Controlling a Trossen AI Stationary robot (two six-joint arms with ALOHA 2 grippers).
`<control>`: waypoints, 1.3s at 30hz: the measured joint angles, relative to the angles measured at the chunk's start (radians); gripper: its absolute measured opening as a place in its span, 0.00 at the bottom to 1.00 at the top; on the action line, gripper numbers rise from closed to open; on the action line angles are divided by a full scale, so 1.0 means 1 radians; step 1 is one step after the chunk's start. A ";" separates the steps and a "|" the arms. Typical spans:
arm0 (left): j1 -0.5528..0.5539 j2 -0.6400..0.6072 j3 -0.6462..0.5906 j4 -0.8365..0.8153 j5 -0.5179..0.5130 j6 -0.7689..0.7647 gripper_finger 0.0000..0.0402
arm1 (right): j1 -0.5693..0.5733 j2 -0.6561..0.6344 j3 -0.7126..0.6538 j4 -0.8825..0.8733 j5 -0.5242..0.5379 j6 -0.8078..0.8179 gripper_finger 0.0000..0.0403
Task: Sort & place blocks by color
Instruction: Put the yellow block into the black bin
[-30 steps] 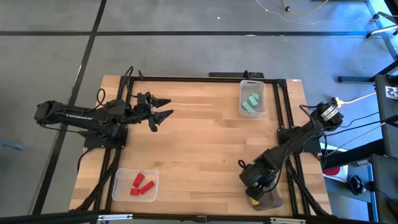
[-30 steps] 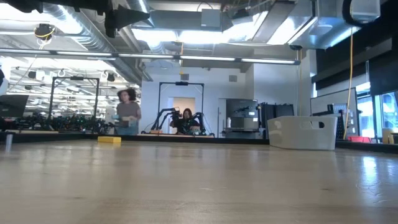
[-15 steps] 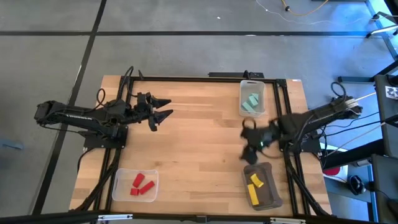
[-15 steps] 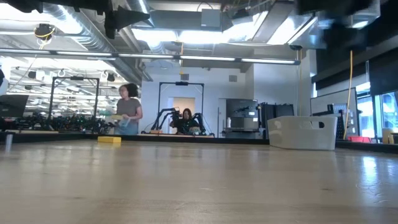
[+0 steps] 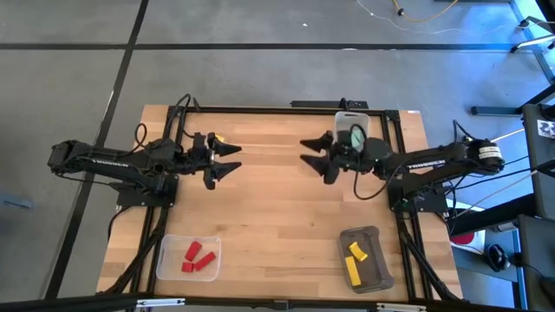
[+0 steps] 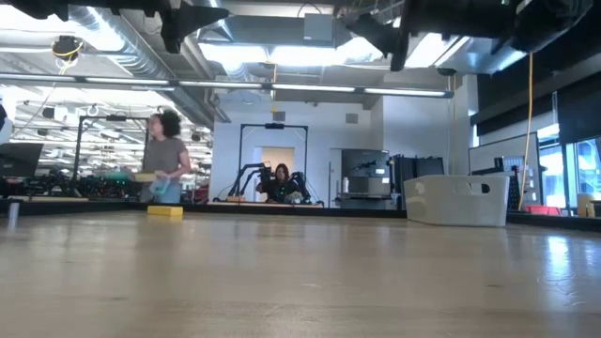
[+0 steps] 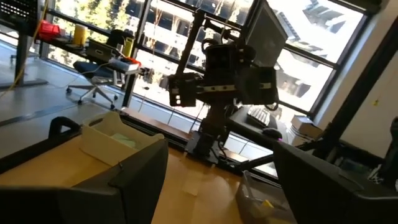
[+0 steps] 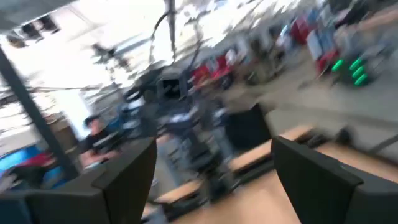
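Note:
Three red blocks (image 5: 196,255) lie in a clear bin (image 5: 165,247) at the table's near left. Yellow blocks (image 5: 355,260) lie in a grey bin (image 5: 375,234) at the near right. Pale teal blocks (image 7: 127,140) lie in a clear bin (image 5: 351,115) at the far right, partly hidden under my right arm in the high view. My left gripper (image 5: 236,159) is open over the left part of the table and points right. My right gripper (image 5: 310,153) is open over the middle and points left, facing it. Neither holds anything.
Bare wooden tabletop (image 5: 269,217) lies between the two grippers and toward the near edge. A black frame rail (image 5: 260,109) runs along the far edge. In the low view a person (image 6: 164,160) walks in the room beyond the table.
My right gripper has left the grey bin at the near right, swung toward the far edge and leftward to the table's middle, and turned from pointing down to level, pointing left. The yellow blocks in the grey bin now show. The person in the background has walked leftward.

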State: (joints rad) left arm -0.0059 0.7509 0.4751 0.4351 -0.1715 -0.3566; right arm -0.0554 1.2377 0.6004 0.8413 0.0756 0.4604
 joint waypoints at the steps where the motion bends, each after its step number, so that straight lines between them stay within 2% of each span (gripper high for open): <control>1: 0.000 0.000 0.000 0.000 0.000 0.005 0.70 | -0.003 0.006 -0.014 0.037 0.023 -0.028 0.79; 7: 0.000 0.000 0.000 -0.003 -0.002 0.083 0.70 | -0.002 0.010 -0.030 0.053 0.011 -0.171 0.79; 13: 0.000 0.000 0.000 -0.029 -0.002 0.079 0.70 | -0.002 0.010 -0.023 0.049 0.002 -0.194 0.79; 17: 0.003 0.000 0.001 -0.044 -0.053 -0.019 0.70 | -0.002 0.010 -0.023 0.044 0.002 -0.194 0.79; 20: 0.060 0.022 0.081 -0.251 -0.127 -0.118 0.70 | -0.002 0.010 -0.023 0.044 0.006 -0.194 0.79; 25: 0.293 0.169 0.342 -0.840 -0.206 -0.237 0.70 | -0.005 0.010 -0.023 0.036 0.029 -0.177 0.79; 27: 0.413 0.245 0.390 -0.941 -0.231 -0.242 0.70 | -0.005 0.010 -0.023 0.030 0.029 -0.176 0.79; 29: 0.531 0.315 0.390 -1.001 -0.187 -0.235 0.70 | -0.005 0.010 -0.023 0.023 0.029 -0.175 0.79; 32: 0.656 0.429 0.390 -1.032 -0.061 -0.073 0.70 | -0.005 0.010 -0.022 0.011 0.029 -0.174 0.79; 35: 0.711 0.551 0.408 -1.109 0.036 0.143 0.70 | -0.005 0.011 -0.022 -0.006 0.029 -0.174 0.79; 39: 0.729 0.708 0.511 -1.245 -0.008 0.455 0.70 | -0.005 0.011 -0.022 -0.016 0.029 -0.174 0.79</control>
State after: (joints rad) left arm 0.7232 1.4593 0.9866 -0.8095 -0.1799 0.0979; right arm -0.0608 1.2484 0.5781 0.8258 0.1047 0.2867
